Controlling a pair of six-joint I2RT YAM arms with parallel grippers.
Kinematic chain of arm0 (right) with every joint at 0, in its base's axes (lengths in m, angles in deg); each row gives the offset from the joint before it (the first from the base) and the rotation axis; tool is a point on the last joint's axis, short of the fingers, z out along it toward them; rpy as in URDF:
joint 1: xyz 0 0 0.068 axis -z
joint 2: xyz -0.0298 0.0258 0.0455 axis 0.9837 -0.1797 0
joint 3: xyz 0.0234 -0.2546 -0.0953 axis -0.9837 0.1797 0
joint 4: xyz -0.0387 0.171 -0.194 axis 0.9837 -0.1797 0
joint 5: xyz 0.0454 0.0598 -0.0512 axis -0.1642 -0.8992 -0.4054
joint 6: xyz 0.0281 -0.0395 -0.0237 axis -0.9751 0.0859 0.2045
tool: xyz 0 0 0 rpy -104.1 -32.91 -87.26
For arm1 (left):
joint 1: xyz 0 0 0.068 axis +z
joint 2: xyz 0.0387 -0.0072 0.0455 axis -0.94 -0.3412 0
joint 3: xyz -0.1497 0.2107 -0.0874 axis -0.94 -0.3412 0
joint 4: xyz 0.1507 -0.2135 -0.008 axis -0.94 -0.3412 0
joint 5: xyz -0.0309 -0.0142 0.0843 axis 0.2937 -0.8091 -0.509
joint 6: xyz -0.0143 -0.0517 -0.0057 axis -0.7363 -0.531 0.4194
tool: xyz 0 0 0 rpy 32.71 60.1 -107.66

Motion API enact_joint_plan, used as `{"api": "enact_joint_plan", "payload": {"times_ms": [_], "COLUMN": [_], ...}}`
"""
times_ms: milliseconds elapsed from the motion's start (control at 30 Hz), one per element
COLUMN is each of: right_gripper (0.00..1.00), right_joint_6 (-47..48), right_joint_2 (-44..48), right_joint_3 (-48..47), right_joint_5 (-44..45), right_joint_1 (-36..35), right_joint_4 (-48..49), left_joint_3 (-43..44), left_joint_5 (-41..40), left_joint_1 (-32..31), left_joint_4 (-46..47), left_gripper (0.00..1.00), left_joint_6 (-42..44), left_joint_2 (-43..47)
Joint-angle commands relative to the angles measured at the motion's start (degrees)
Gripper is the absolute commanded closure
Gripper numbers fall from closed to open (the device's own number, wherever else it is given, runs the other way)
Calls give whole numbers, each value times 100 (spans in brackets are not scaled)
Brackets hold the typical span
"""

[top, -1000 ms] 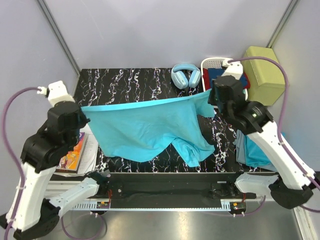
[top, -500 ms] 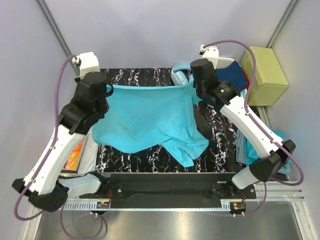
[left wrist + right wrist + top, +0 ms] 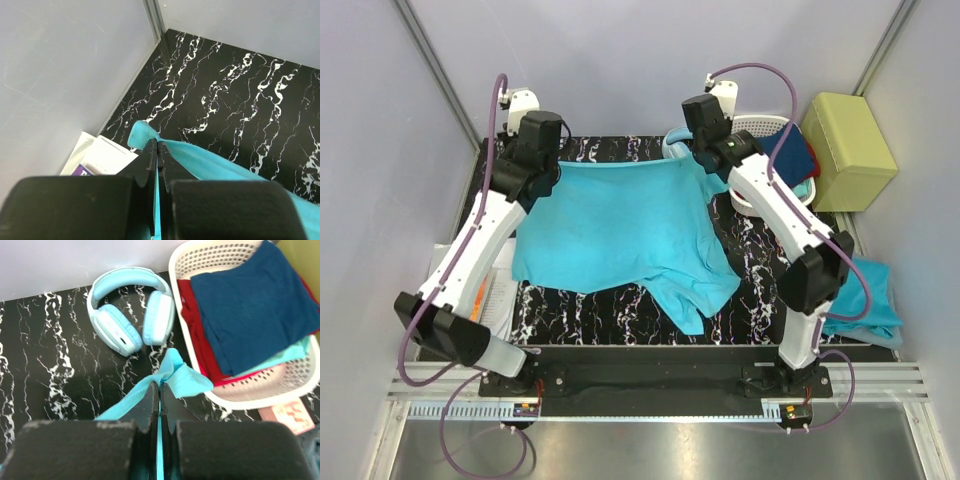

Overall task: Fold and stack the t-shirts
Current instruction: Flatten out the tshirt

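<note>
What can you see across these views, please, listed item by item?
held t-shirt: 1, turquoise, stretched between both grippers over the table
second garment: 1, turquoise, folded at the right edge
headphones: 1, pale blue, far side, beside the basket
basket: 1, white, far right corner
dark blue cloth: 1, on top in the basket
red cloth: 1, under the blue one
box: 1, yellow-green, right of the basket
papers: count unclear, white, left edge
table: 1, black marbled
left gripper: shut on the t-shirt
right gripper: shut on the t-shirt
</note>
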Motion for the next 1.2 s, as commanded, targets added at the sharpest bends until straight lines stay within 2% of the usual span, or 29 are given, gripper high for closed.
{"api": "enact_joint_plan", "payload": {"times_ms": [0, 200, 467, 867, 1167], "right_gripper": [100, 100, 100, 100, 100], "right_joint_6": [-81, -46, -10, 69, 33], "right_joint_2": [-463, -1360, -2511, -3628, -4129], "right_joint_3": [-1077, -2134, -3276, -4060, -4446], "right_joint_5": [-106, -229, -747, -1134, -1556], "right_joint_1": [154, 233, 321, 462, 690], "right_joint_4": [-127, -277, -251, -92, 13], "left_joint_3": [559, 1236, 1729, 3749, 4524], "left_joint_5": [299, 325, 562, 1011, 1257], "left_joint_1": [362, 634, 1039, 1646, 1777], "left_joint_4": [302, 232, 145, -690, -875], "left_gripper": [100, 100, 100, 100, 100], "left_joint_6": [-342, -404, -641, -1116, -1212], "left_joint_2": [-437, -1325, -2274, -3997, -4850]}}
